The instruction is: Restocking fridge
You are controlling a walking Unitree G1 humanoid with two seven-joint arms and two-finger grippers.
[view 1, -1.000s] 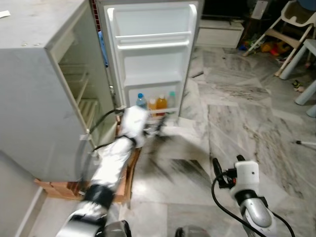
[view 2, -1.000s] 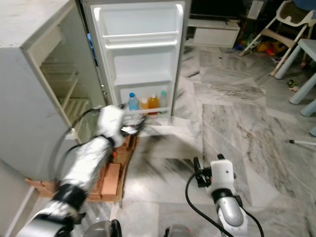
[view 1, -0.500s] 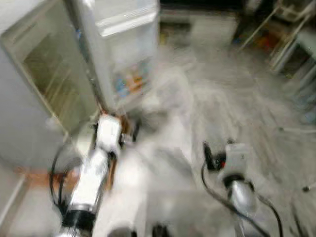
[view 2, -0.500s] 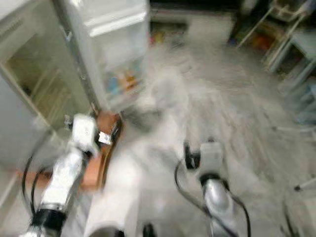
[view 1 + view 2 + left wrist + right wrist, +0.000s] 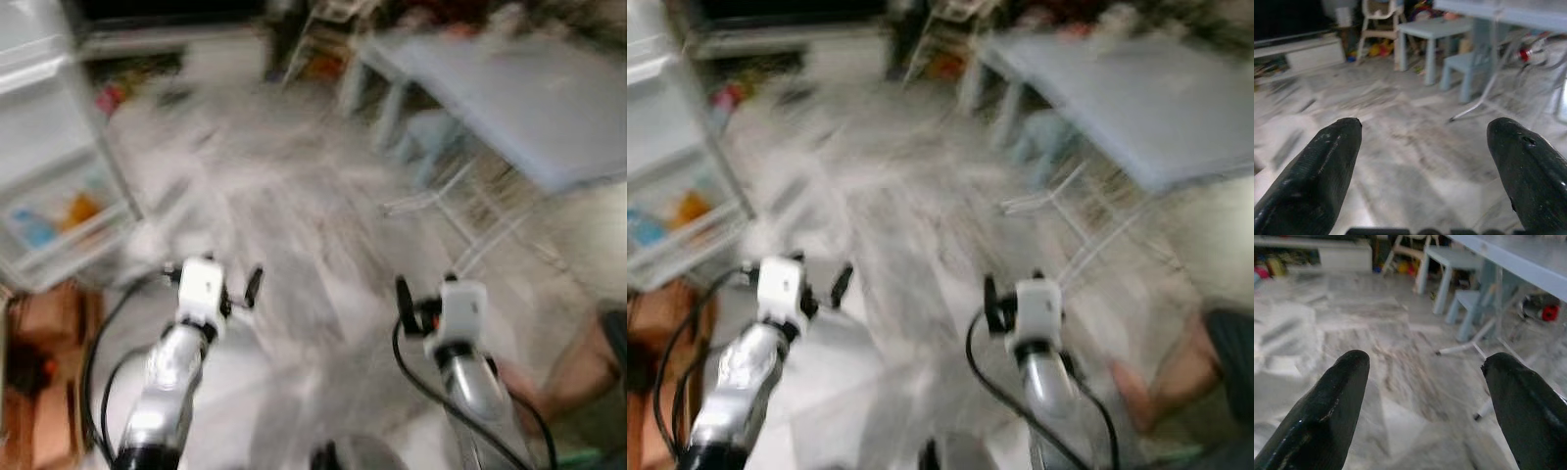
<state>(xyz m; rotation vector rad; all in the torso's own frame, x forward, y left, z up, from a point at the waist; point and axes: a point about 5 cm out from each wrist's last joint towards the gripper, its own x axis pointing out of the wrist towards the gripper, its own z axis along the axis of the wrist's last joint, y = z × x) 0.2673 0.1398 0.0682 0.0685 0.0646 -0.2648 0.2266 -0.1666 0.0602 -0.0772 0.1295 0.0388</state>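
The open fridge door (image 5: 39,147) is at the far left, blurred. Its lower shelf holds a blue-capped bottle (image 5: 29,227) and an orange bottle (image 5: 83,209). Both arms are held out low over the marble floor (image 5: 294,225), away from the fridge. My left gripper (image 5: 1425,128) is open, with only bare floor between its black fingers (image 5: 1322,161). My right gripper (image 5: 1425,362) is open too, with nothing between its fingers (image 5: 1327,401).
A light blue table (image 5: 509,88) stands ahead to the right, with a small blue stool (image 5: 426,132) and thin white legs under it. A person's leg (image 5: 578,367) is at the lower right. A wooden pallet (image 5: 44,313) lies under the fridge at the lower left.
The camera has swung right, so the fridge has slid to the left edge and the blue table has come into view. My left arm has drawn back from the door shelf.
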